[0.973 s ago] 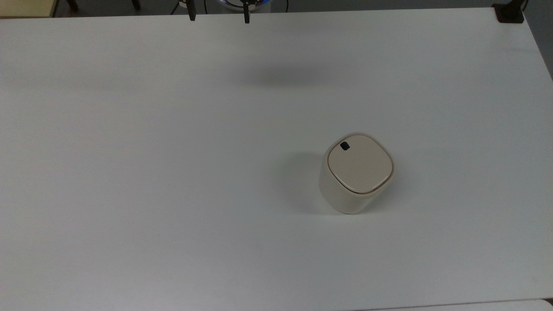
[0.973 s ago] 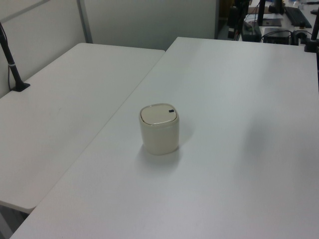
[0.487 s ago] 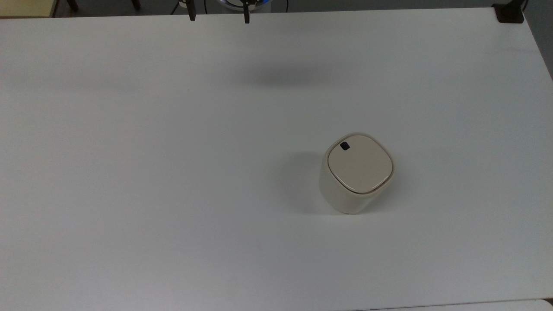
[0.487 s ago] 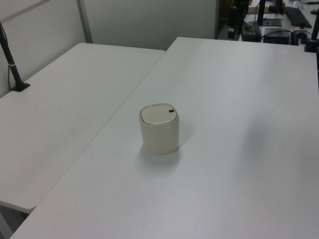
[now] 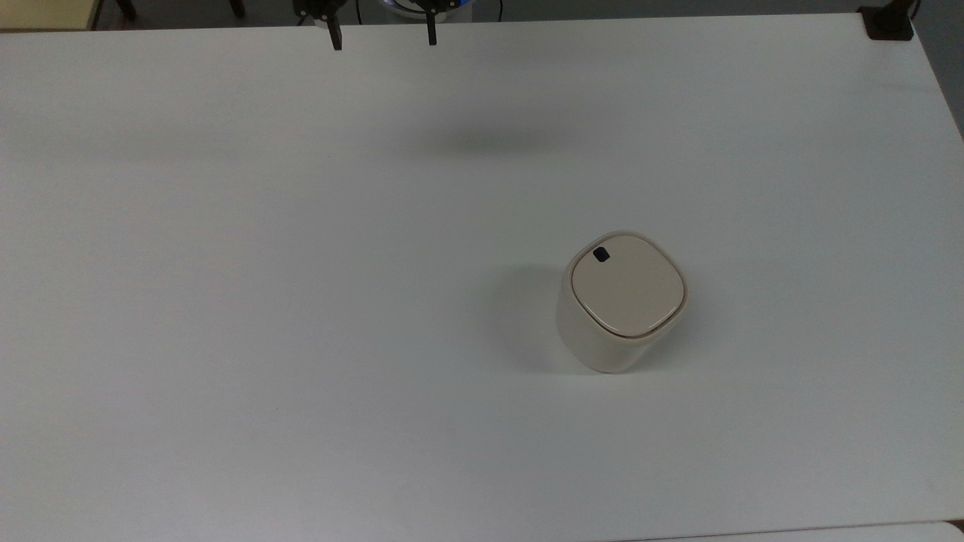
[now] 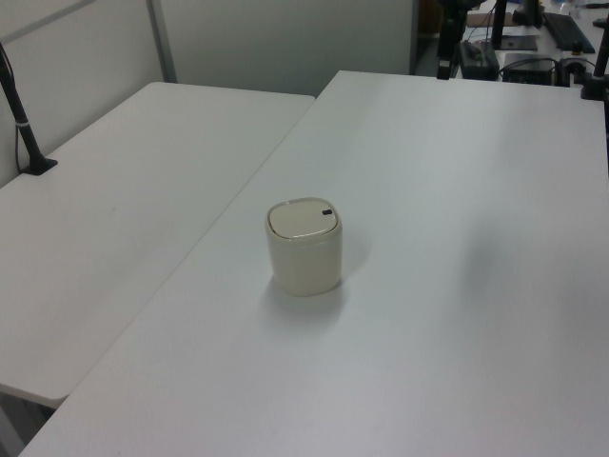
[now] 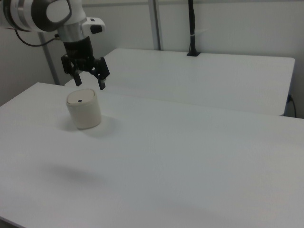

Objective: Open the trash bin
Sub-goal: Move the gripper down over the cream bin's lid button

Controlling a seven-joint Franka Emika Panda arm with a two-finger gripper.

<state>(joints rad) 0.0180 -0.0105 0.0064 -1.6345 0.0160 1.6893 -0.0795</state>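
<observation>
We record the small cream plastic trash bin [image 5: 621,301] standing upright on the white table [image 5: 301,301], right of centre in the top view and at the centre of the left view [image 6: 304,246]; in the right view it sits at the left [image 7: 83,109]. Its flat lid [image 5: 627,284] is shut, the small black button [image 5: 601,254] at the upper-left corner. At the top view's upper edge we note the black two-finger gripper [image 5: 382,34], fingers spread wide, gripping nothing, well apart from the bin.
</observation>
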